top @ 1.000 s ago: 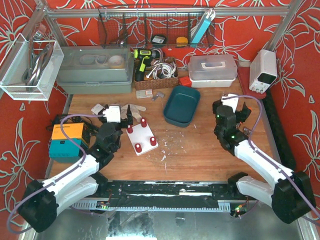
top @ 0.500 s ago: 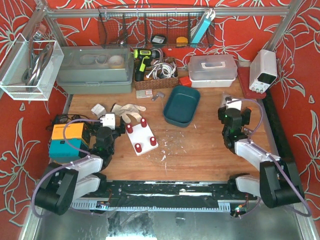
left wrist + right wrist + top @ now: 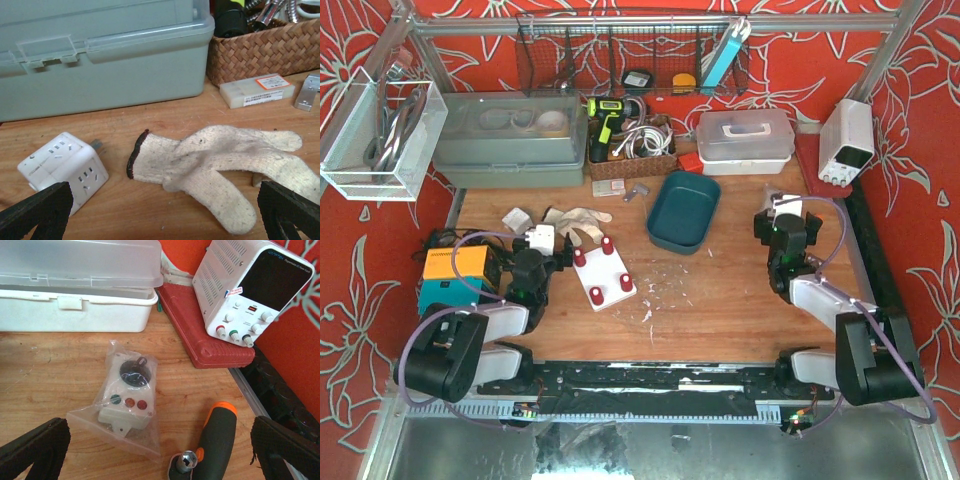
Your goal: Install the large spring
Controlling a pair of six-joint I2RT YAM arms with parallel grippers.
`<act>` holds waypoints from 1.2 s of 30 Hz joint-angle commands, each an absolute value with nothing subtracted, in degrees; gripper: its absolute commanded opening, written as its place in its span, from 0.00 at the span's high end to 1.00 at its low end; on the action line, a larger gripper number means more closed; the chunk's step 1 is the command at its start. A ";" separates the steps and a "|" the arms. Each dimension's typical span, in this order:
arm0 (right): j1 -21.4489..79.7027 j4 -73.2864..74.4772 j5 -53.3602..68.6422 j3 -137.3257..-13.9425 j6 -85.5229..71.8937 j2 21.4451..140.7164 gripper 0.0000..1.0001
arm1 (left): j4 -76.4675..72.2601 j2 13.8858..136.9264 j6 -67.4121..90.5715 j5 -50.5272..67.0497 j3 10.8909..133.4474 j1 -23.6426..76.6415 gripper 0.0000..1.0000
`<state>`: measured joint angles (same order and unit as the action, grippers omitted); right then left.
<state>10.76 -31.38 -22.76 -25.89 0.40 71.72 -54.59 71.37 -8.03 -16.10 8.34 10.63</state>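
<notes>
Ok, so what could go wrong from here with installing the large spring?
No spring shows in any view, and both the left gripper and right gripper are open and empty, so a search may come first. The glove lies near the red-peg fixture and could snag. The right gripper might bump the screwdriver.

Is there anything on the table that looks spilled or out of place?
Yes: white scraps lie scattered on the wooden table beside the white plate with red pegs, which itself sits skewed to the table edge.
</notes>
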 commanded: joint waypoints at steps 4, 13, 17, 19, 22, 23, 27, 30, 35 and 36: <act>10.46 -26.79 -24.67 -25.59 -1.60 72.82 0.01 | -62.84 67.39 -6.23 -3.34 4.39 9.97 0.00; 10.29 -42.10 -26.12 -15.59 -1.42 70.99 0.01 | -65.52 66.98 -6.38 -10.20 2.97 9.93 0.00; 10.22 -49.93 -25.96 -14.04 -0.79 75.16 0.01 | -66.38 71.79 -6.08 -5.32 5.19 8.98 0.00; 10.13 -47.54 -23.59 -15.60 -0.17 76.35 0.01 | -72.64 76.68 -5.55 -4.17 4.32 8.01 0.00; 9.56 -48.33 -20.58 -16.71 0.35 79.73 0.01 | -69.90 76.91 -4.16 -3.95 5.36 6.94 0.00; 9.41 -51.29 -20.56 -16.09 0.44 81.42 0.01 | -71.51 77.26 -3.90 -4.25 4.80 6.79 0.00; 9.29 -51.79 -20.57 -15.68 0.40 81.24 0.01 | -74.42 80.37 -3.01 -4.34 4.41 5.79 0.00; 9.27 -50.77 -20.55 -15.93 0.26 80.98 0.01 | -74.83 81.26 -3.63 -2.00 4.93 5.54 0.00; 9.31 -51.56 -20.57 -15.74 0.52 81.15 0.01 | -72.41 80.98 -3.49 -2.02 5.95 5.45 0.00; 9.32 -51.03 -20.57 -15.80 0.41 80.94 0.01 | -71.60 80.74 -3.44 -1.98 6.15 5.45 0.00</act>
